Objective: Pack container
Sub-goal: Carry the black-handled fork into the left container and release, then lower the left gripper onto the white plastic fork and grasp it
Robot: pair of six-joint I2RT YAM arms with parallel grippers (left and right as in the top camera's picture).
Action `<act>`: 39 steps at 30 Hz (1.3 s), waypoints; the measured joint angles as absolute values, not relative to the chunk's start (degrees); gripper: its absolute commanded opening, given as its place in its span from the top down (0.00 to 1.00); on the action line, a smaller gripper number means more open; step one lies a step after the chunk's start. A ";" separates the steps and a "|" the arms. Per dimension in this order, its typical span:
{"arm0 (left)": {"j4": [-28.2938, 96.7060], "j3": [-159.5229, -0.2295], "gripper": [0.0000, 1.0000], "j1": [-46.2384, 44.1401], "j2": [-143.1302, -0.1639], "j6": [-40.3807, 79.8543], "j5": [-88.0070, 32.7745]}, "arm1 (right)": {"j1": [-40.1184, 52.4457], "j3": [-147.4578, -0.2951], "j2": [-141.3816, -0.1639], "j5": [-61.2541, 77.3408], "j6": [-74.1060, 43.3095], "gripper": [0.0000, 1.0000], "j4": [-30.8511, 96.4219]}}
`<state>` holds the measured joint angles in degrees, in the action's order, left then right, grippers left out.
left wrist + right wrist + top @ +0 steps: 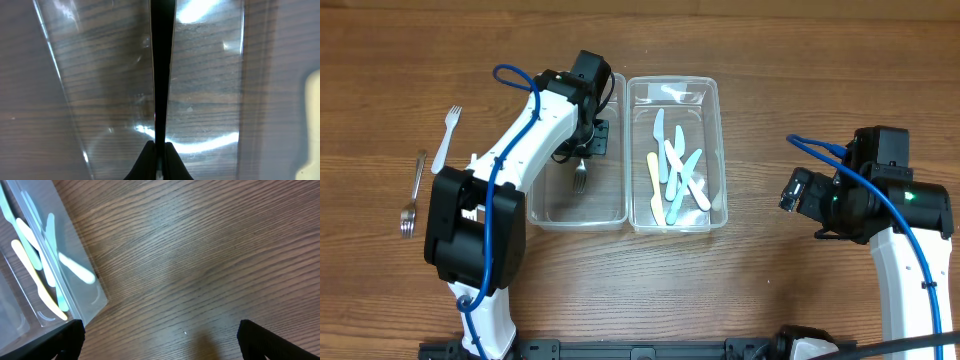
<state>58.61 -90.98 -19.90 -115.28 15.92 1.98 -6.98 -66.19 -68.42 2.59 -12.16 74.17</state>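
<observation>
Two clear plastic containers stand side by side. The left container holds only the metal fork, which my left gripper is shut on. In the left wrist view the fork's handle runs straight up as a dark strip from the shut fingers, over the container floor. The right container holds several pastel plastic knives. My right gripper is open and empty over bare table to the right of it. In the right wrist view its fingers are spread wide, with that container's corner at the left.
A white plastic fork and a metal fork lie on the wooden table left of the left arm. The right arm's base stands at the front right.
</observation>
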 measured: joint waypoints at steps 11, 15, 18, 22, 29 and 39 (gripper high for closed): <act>74.30 -103.28 0.32 -19.79 -109.16 16.38 7.88 | -6.98 -66.19 -68.42 2.79 -12.19 0.00 74.17; 80.53 -105.97 0.27 -16.05 -90.70 16.60 10.41 | -6.98 -66.19 -68.42 2.76 -12.16 0.00 74.15; 82.17 -105.41 0.24 -8.25 -81.06 16.62 11.40 | -6.98 -66.19 -68.42 2.76 -12.16 0.00 74.13; 78.02 -94.52 0.18 3.97 -74.78 16.01 11.79 | -6.98 -66.17 -68.42 2.79 -12.16 0.00 74.17; 59.72 -69.82 0.15 14.83 -82.06 11.09 3.49 | -6.98 -66.15 -68.42 2.76 -12.16 0.00 74.17; 50.78 -66.57 0.15 15.22 -101.06 8.38 0.10 | -6.98 -66.15 -68.42 2.76 -12.19 0.00 74.17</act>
<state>50.78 -66.57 15.22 -101.06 8.38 0.10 -6.98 -66.15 -68.42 2.76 -12.19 74.17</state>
